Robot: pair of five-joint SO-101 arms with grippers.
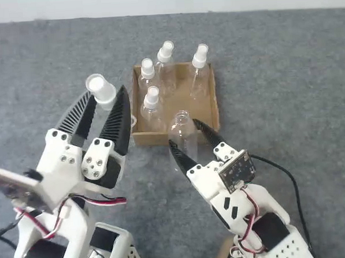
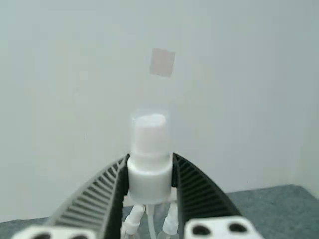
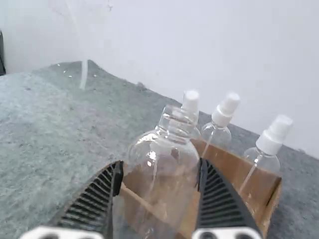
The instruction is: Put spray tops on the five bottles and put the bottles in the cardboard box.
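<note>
Inside cardboard box [image 1: 215, 103], four capped bottles [image 1: 152, 110], left pincer [image 1: 105, 91] gripping spray top [image 2: 149, 169], right pincer [image 1: 184, 133] clasping uncapped bottle [image 3: 162, 164]

No text, number or sign can be read; fine print may be borne by the camera board [image 1: 237, 170], too small.

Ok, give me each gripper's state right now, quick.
Left gripper: shut on a spray top.
Right gripper: shut on the uncapped bottle, by the near edge of the cardboard box.
</note>
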